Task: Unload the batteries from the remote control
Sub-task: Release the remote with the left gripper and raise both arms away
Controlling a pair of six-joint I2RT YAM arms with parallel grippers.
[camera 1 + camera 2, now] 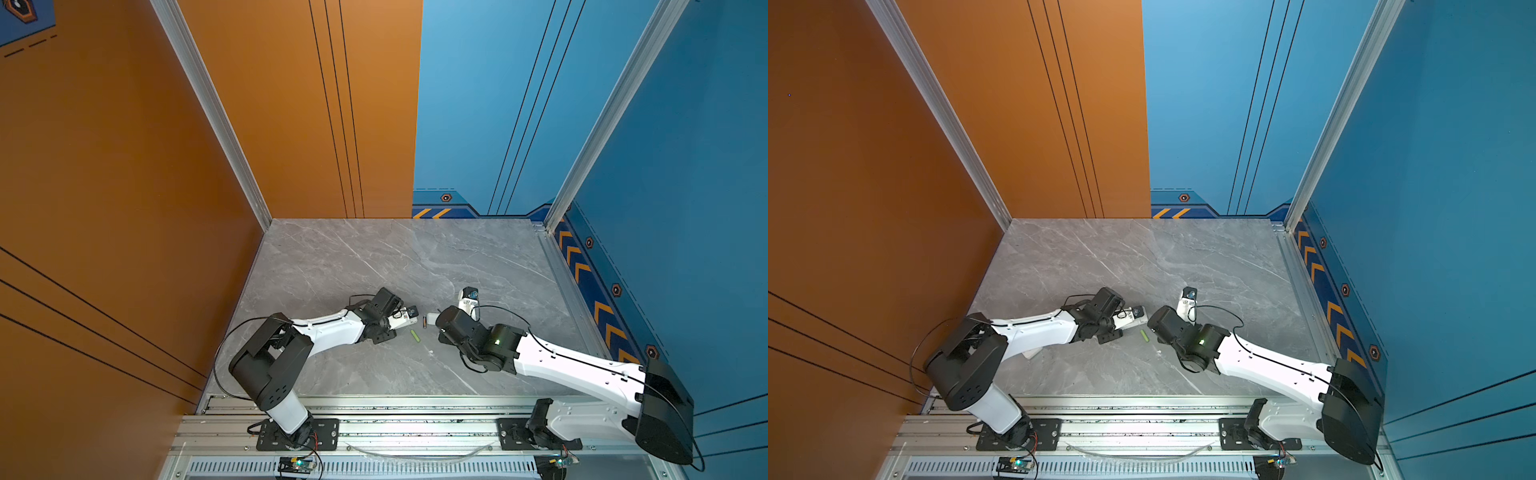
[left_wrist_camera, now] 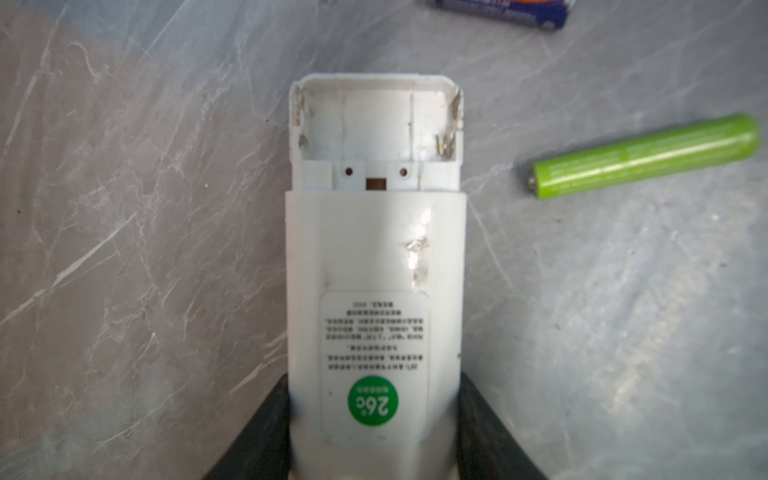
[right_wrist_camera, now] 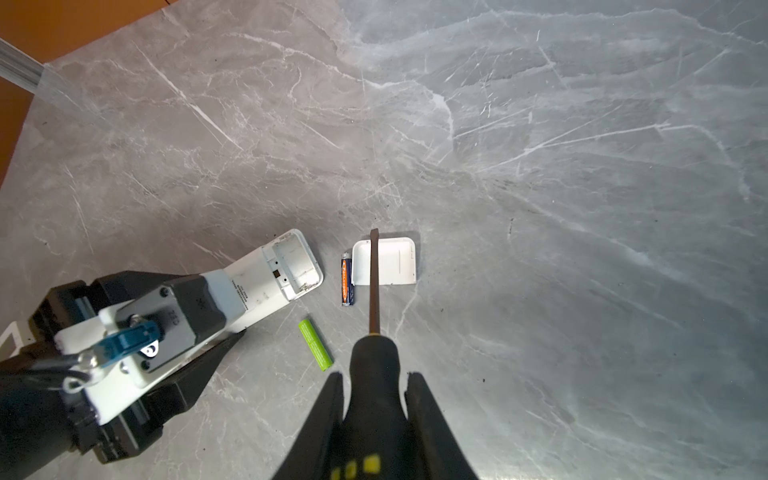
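Note:
My left gripper (image 2: 374, 399) is shut on the white remote control (image 2: 374, 249), holding it low over the table. Its battery compartment (image 2: 376, 124) is uncovered, and no batteries show inside. On the table beside it lies a lime green battery (image 2: 644, 156), also visible in both top views (image 1: 415, 336) (image 1: 1144, 336). A dark blue and orange battery (image 3: 347, 280) lies against the white lid (image 3: 395, 262). My right gripper (image 3: 374, 376) is shut on the black-and-yellow handle of a screwdriver (image 3: 374, 282). The screwdriver's shaft points out over the lid.
The grey marble table (image 1: 374, 257) is bounded by an orange wall (image 1: 124, 208) at the left and a blue wall (image 1: 685, 208) at the right. An aluminium rail (image 1: 395, 419) with the arm bases runs along the front. A white piece (image 1: 1032, 354) lies under the left arm.

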